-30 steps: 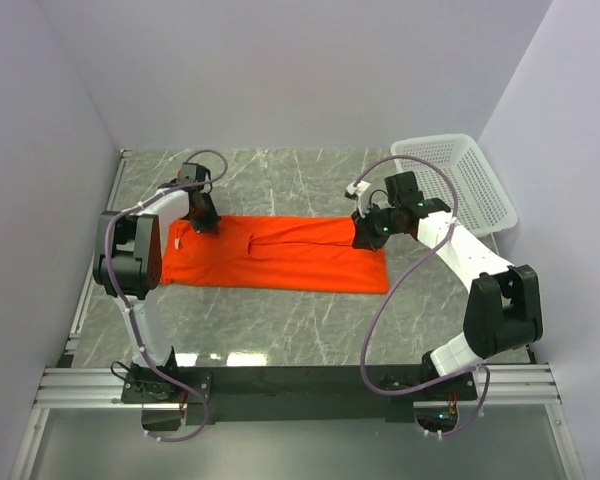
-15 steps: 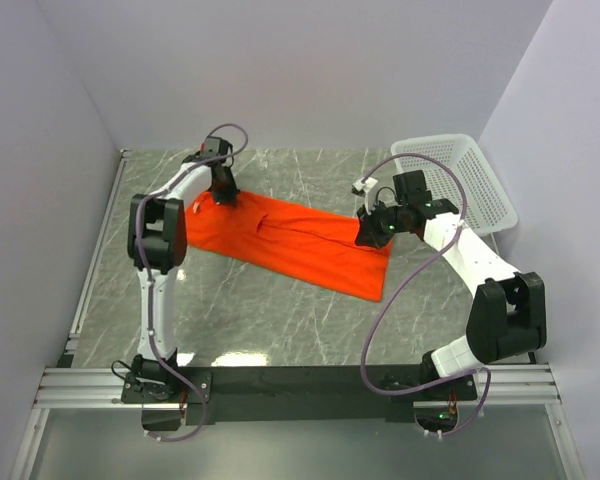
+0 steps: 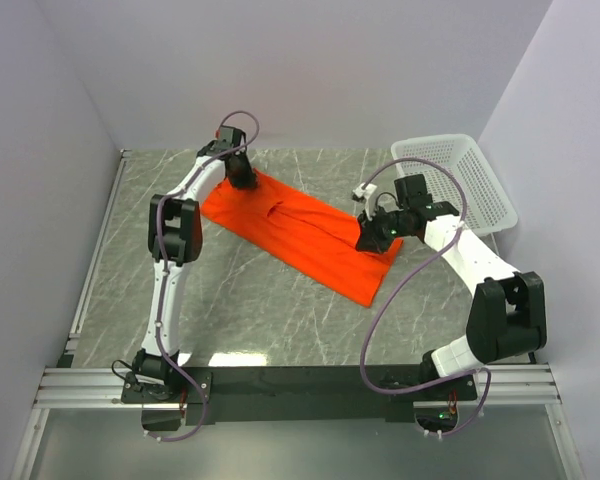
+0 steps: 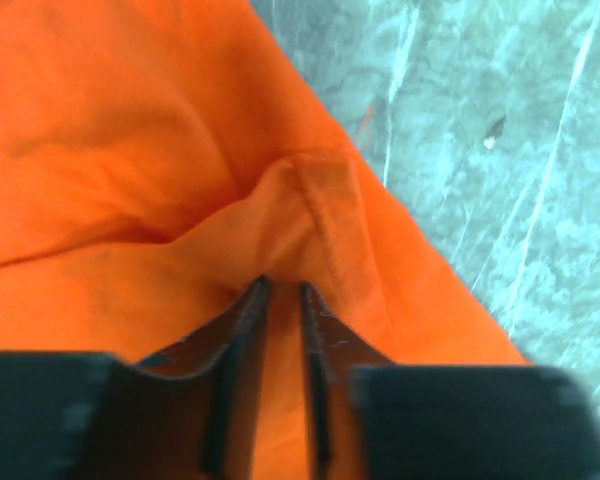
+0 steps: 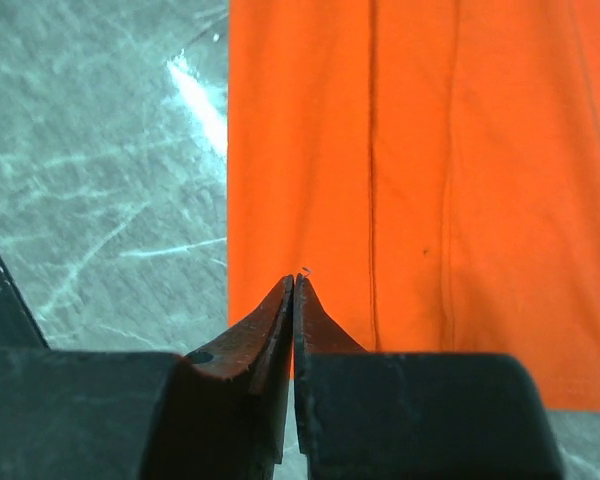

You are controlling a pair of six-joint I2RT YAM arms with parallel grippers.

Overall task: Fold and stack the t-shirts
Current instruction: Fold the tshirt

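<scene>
I see the orange t-shirt (image 3: 300, 235) lying on the desk (image 3: 260, 320), folded into a long strip. It runs on a slant from the upper left of centre down toward the right of the overhead view.

My left fingers (image 3: 242, 177) sit at the strip's upper-left end. From the left wrist view, the left fingers (image 4: 242, 330) stand a narrow slit apart. A small ridge of the t-shirt (image 4: 130, 150), with a stitched hem, puckers up right at their tips. I cannot tell whether any cloth is caught between them.

My right fingers (image 3: 371, 238) are above the strip's right-hand edge, near its lower end. In the right wrist view, the right fingers (image 5: 320, 325) are pressed together, and their tips are above the t-shirt (image 5: 420, 150) close to its left border. The fabric there lies flat and smooth, and none of it is nipped.

The white mesh basket (image 3: 477, 190) stands at the upper right, just beyond the right arm and apart from the shirt.
</scene>
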